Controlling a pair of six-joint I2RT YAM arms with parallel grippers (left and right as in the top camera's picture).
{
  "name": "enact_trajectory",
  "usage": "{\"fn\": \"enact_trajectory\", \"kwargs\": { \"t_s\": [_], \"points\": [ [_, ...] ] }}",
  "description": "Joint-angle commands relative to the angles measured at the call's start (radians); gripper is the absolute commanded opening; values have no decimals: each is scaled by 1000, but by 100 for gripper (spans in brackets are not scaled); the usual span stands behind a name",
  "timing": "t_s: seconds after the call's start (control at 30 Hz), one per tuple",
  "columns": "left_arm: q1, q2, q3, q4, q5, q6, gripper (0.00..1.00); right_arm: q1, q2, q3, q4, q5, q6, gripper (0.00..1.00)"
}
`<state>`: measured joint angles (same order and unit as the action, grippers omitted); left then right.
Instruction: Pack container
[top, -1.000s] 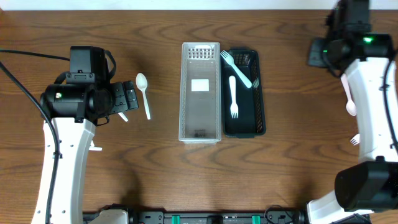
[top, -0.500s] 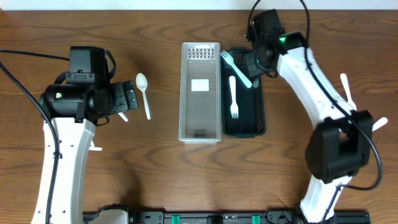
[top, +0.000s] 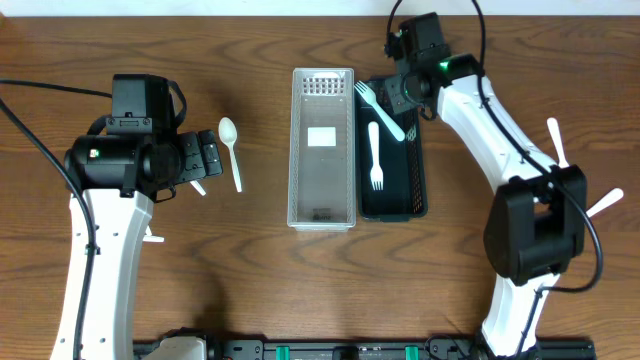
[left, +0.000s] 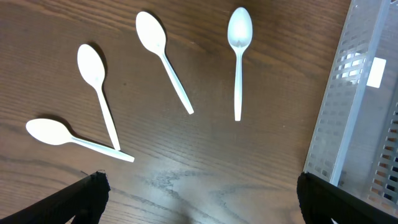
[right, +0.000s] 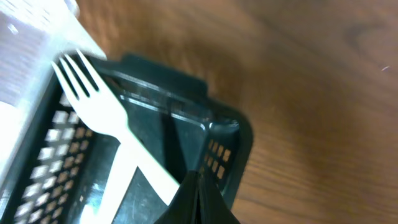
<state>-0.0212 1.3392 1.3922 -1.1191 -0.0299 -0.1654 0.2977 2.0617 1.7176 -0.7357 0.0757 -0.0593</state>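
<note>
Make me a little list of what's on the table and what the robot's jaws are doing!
clear bin: middle of table, no cutlery inside
black tray: beside clear bin
forks: two white, in the black tray, one poking over its rim
spoons: four white ones left of the bin
left jaws: open wide, above the spoons
right jaws: shut and empty, over the tray's far end

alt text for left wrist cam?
Four white spoons lie scattered on a wooden table, the two leftmost meeting at their handle ends. A clear perforated container runs along the right edge; the open left end effector's fingertips show at the bottom corners.
</note>
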Motion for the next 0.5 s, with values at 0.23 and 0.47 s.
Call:
{"fn": "enact_trajectory", "kwargs": {
  "t_s": [0.23, 0.47],
  "points": [
    [4, 6, 12, -3, -5, -16, 98, 10, 98, 3, -8, -13, -5, 1],
    [4, 6, 12, -2, -5, -16, 98, 9, 121, 2, 2, -32, -5, 1]
  ]
}}
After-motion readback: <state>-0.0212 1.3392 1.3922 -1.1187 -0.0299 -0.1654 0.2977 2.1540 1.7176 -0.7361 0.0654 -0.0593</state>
